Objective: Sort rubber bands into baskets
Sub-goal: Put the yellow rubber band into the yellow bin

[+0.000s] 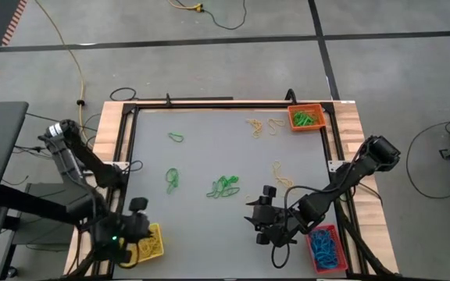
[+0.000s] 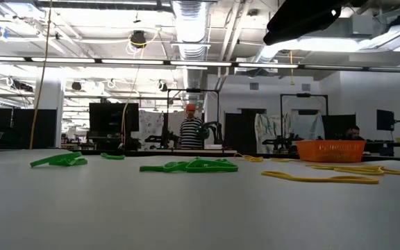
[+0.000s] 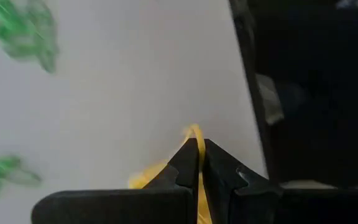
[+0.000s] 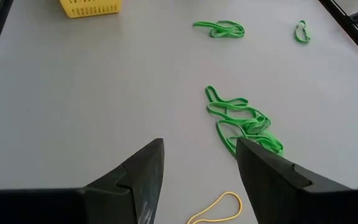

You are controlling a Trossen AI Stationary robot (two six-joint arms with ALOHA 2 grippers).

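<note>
The right gripper, jaws spread, hovers over the grey table at lower centre of the high view, near a tangle of thin green rubber bands. The left gripper is pressed together on a thin yellow rubber band above the small yellow plastic basket at lower left.

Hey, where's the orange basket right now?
In the high view, the orange basket sits at the table's far right corner, holding green rubber bands, with yellow bands just left of it.

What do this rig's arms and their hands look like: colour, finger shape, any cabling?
Both arms are dark, near black, built of jointed segments, with black cables looping alongside them. The left arm has a pale silvery section near its upper joint. The left hand has two matte black fingers tapering to blunt tips. The right hand has broad, wedge-shaped black fingers. No markings are visible.
</note>
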